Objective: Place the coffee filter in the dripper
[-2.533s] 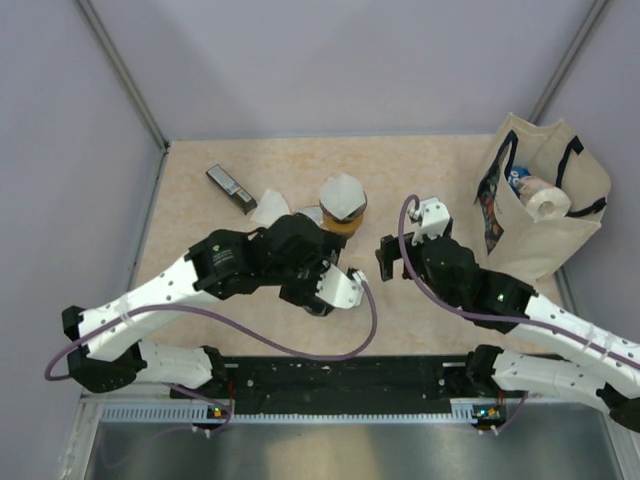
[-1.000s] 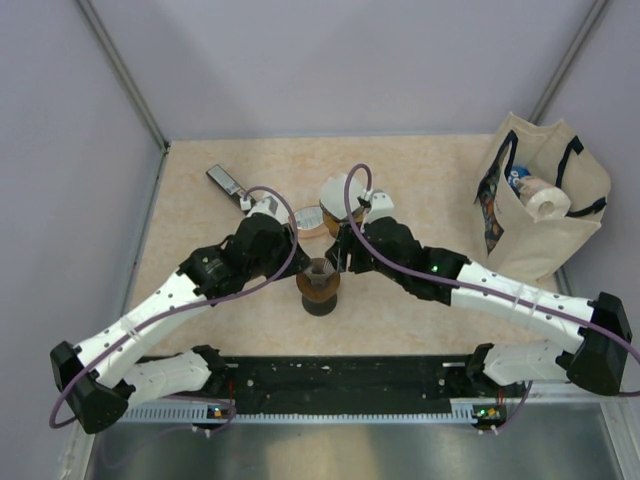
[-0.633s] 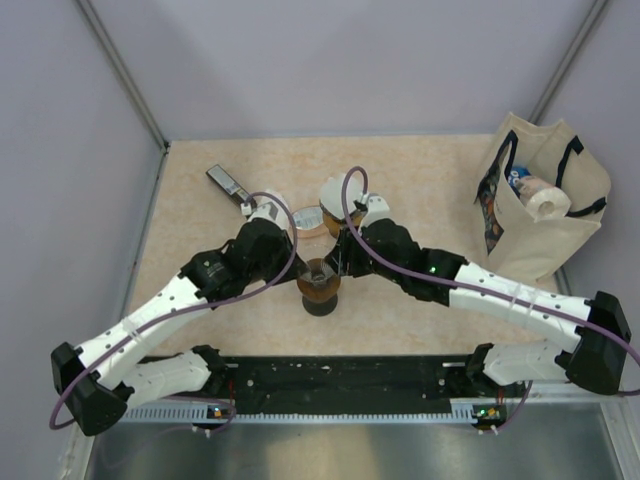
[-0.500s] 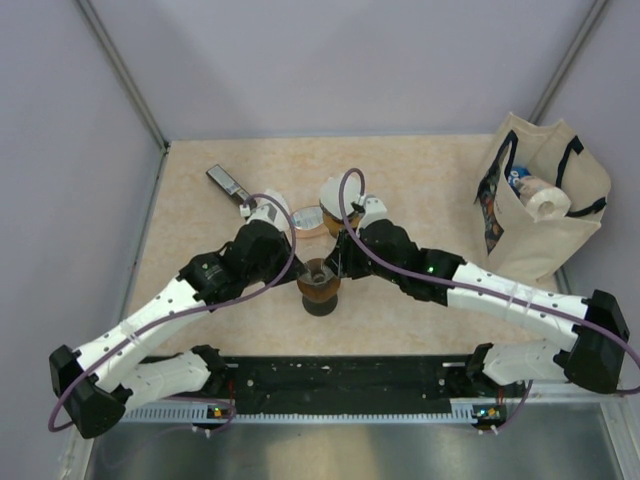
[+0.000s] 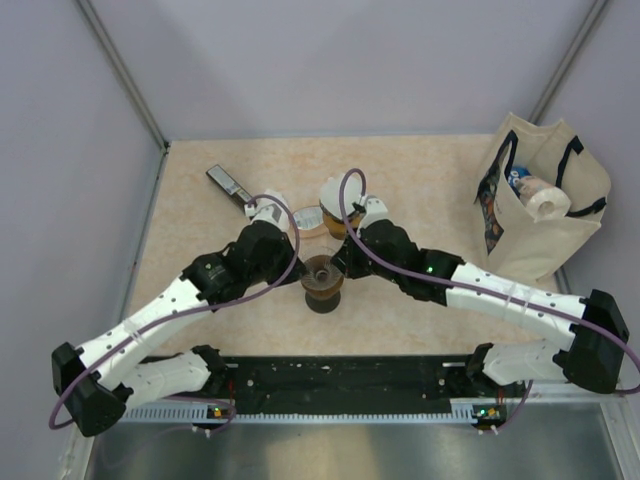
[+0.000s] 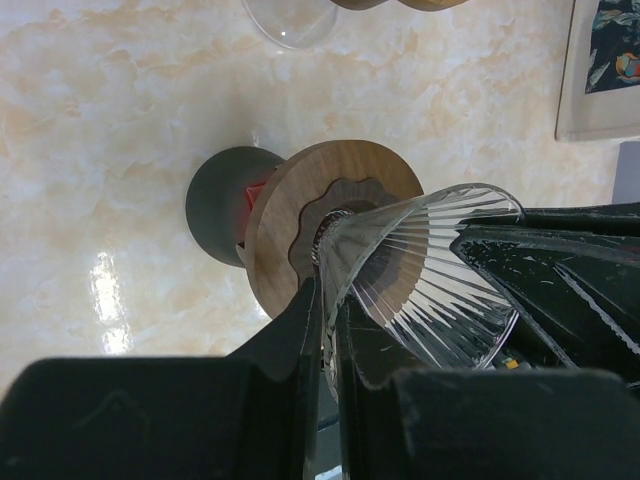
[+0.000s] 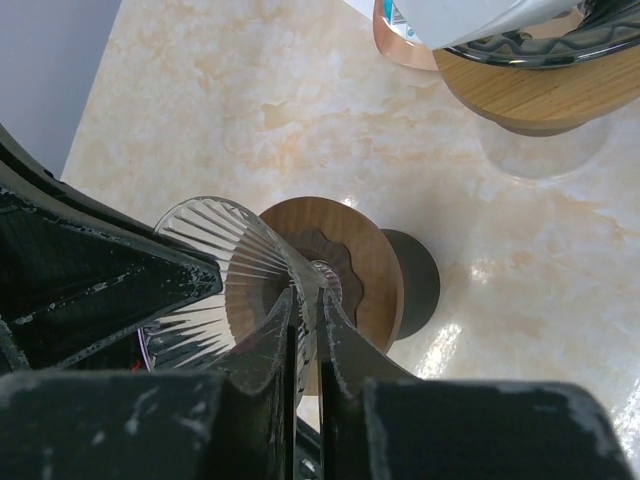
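Between both jaws — glass dripper (image 6: 430, 262)

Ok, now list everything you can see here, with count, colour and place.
table: one, beige marbled, under everything
glass dripper: one, clear ribbed, on a dark base at centre
second dripper: one, wood-collared, behind the first
paper filter: one, white, on top of the second dripper
round item: one, copper-rimmed, beside the second dripper; unclear what
flat pack: one, black, far left
tote bag: one, cream with black handles, far right
paper roll: one, white, inside the bag
left gripper: one, black, pinching the glass dripper's rim
right gripper: one, black, pinching the opposite rim
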Available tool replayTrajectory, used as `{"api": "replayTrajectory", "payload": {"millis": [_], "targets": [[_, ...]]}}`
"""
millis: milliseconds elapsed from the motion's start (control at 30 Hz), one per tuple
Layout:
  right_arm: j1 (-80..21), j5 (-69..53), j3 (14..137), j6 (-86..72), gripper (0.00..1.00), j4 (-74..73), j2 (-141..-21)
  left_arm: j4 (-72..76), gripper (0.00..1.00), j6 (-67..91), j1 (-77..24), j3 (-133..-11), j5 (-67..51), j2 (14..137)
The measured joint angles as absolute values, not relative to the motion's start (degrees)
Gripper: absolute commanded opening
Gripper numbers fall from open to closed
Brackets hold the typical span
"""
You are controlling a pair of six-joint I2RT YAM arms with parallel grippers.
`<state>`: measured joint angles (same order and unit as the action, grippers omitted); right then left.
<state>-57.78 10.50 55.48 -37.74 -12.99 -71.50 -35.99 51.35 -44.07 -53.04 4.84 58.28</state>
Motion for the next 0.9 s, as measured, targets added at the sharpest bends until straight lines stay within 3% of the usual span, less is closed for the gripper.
{"api": "replayTrajectory", "payload": {"millis": [233,600,900], "targets": [[-57.54,11.25,55.11,-37.63,0.00,-12.60,-71.64,-35.77,0.00,51.07,-44.12,-53.56,4.84,59.33],[-54.78,9.58,55.53,-37.65,0.00,-12.84,-73.01,-44.53,0.00,50.83,-43.81,-63.64,5.32,69.04],[-53.82,7.88,55.55,-37.65,0.00,-12.62,-74.24,-45.23,0.00,50.87,-43.03,-63.88,3.22,71.16]]}}
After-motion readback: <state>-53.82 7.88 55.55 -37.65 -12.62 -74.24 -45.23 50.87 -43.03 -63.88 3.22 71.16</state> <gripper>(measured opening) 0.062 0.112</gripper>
